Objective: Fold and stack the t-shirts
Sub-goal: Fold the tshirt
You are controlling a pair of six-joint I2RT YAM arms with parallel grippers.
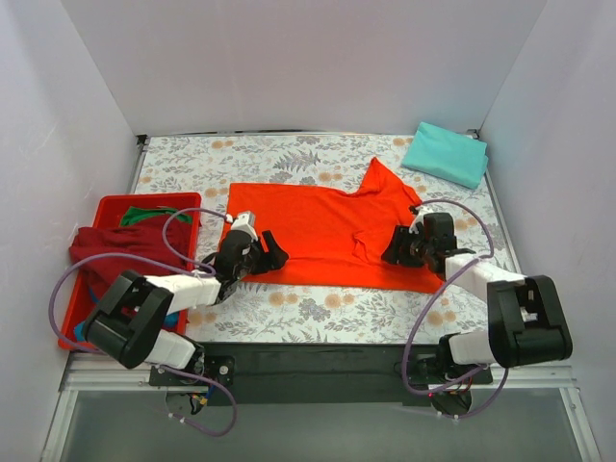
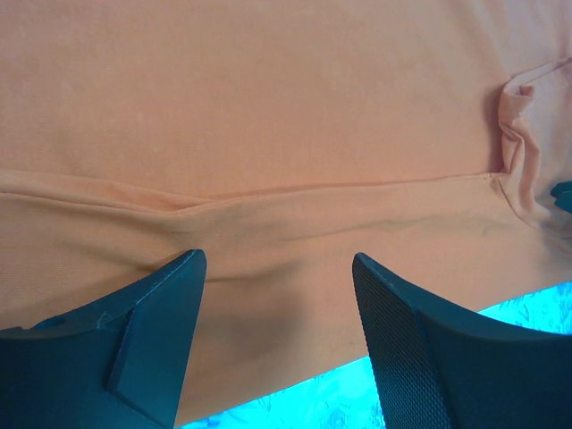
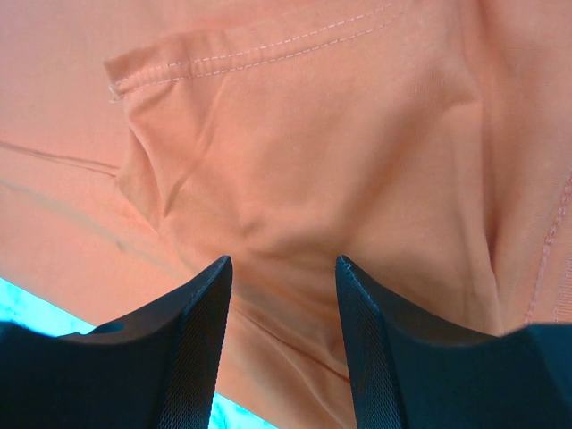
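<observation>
One orange-red t-shirt (image 1: 318, 226) laid flat, left gripper (image 1: 270, 253) spread at its 8 o'clock edge, right gripper (image 1: 398, 252) spread at 4 o'clock.

Red plastic tray (image 1: 112, 204) at the left edge of a floral-patterned table (image 1: 318, 308), white walls (image 1: 308, 58) around

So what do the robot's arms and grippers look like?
The left arm and right arm match: white tubular links, chunky black joints, a looping purple cable on each. The left gripper and right gripper are black, with two wedge-shaped fingers, finely textured inside.
</observation>
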